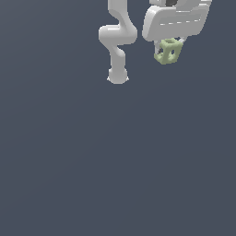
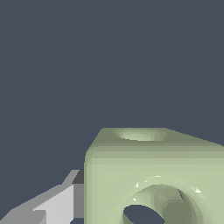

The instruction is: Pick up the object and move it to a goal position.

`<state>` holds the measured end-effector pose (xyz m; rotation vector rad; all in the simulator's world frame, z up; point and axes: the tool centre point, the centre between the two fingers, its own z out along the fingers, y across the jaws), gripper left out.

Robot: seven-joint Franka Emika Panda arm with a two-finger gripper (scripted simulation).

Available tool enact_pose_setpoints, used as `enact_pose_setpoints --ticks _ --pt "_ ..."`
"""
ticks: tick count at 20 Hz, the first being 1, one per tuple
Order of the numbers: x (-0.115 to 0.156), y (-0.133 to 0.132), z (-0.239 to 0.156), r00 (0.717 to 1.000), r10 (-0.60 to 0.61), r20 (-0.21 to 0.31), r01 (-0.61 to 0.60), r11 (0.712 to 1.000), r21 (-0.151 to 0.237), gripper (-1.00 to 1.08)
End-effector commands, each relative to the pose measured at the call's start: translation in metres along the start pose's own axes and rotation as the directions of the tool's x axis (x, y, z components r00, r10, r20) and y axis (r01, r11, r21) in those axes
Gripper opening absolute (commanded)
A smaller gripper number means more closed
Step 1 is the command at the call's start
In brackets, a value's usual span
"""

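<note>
The object (image 1: 168,51) is a small pale yellow-green cube with round holes in its faces. It hangs under the white gripper (image 1: 168,50) near the top of the exterior view, toward that view's right, well above the dark floor. The gripper is shut on it, with short fingers showing at either side of the cube. In the wrist view the object (image 2: 153,175) fills much of the picture, a hole visible in two faces, and one grey finger (image 2: 57,203) presses against its side. The other finger is hidden behind the cube.
The white arm links (image 1: 118,37) and the arm's base (image 1: 117,76) stand at the exterior view's left of the gripper. A plain dark grey floor (image 1: 115,161) spreads below.
</note>
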<state>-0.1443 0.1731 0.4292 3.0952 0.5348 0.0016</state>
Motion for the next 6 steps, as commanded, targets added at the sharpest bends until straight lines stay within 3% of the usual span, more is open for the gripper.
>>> enact_pose_setpoints --ticks 1,6 --pt "-0.0006 -0.0014 -0.0027 1.000 0.001 0.001 -0.001 1.000 0.001 -1.00" --pt "0.0012 0.0003 0.0001 1.000 0.001 0.001 -0.001 1.000 0.001 -1.00"
